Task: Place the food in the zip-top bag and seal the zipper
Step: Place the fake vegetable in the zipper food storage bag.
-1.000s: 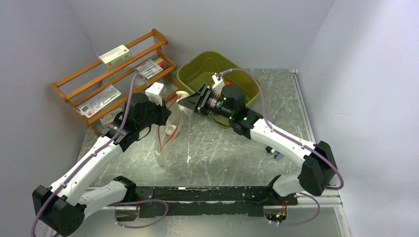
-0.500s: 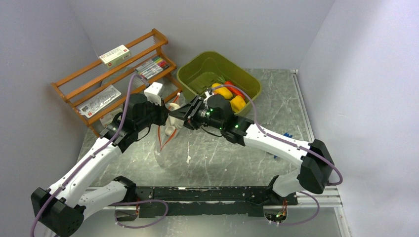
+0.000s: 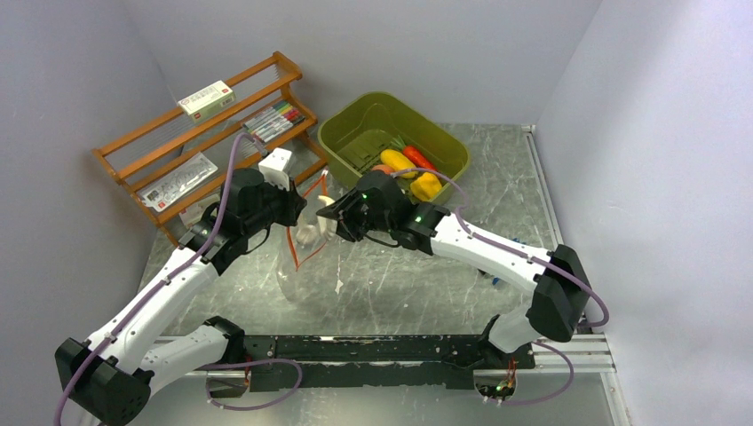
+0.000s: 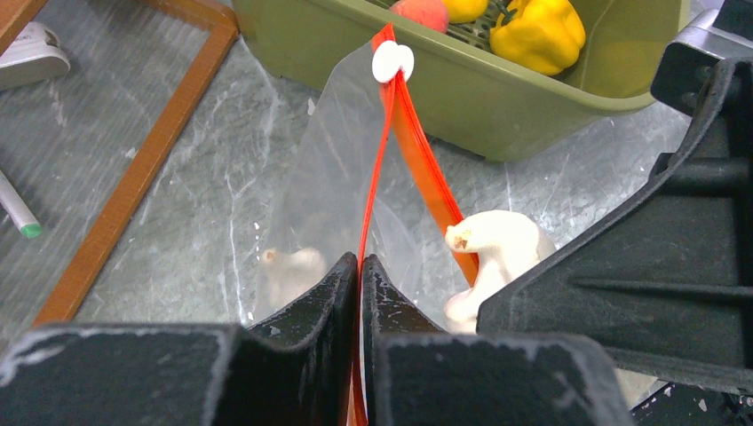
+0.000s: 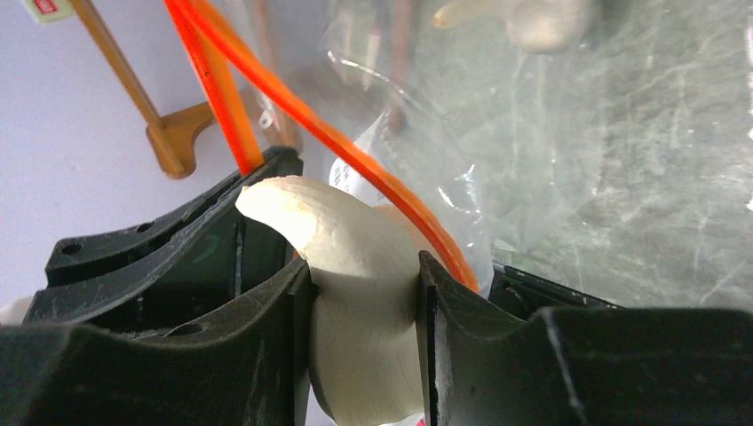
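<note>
My left gripper is shut on the red-orange zipper and holds the clear zip-top bag up by its mouth, which gapes open. A white slider sits at the strip's far end. My right gripper is opening around a white food piece right at the bag's mouth, touching the zipper. A second white piece lies inside the bag. More food stays in the basket: yellow pieces and a red-orange one.
The olive-green basket stands just behind the right gripper. A wooden rack with coloured markers and a box fills the back left. A small blue thing lies under the right forearm. Walls close in on both sides.
My right arm has come down to the bag's mouth, carrying the white piece. The basket's food now shows. The left gripper has kept its hold.
</note>
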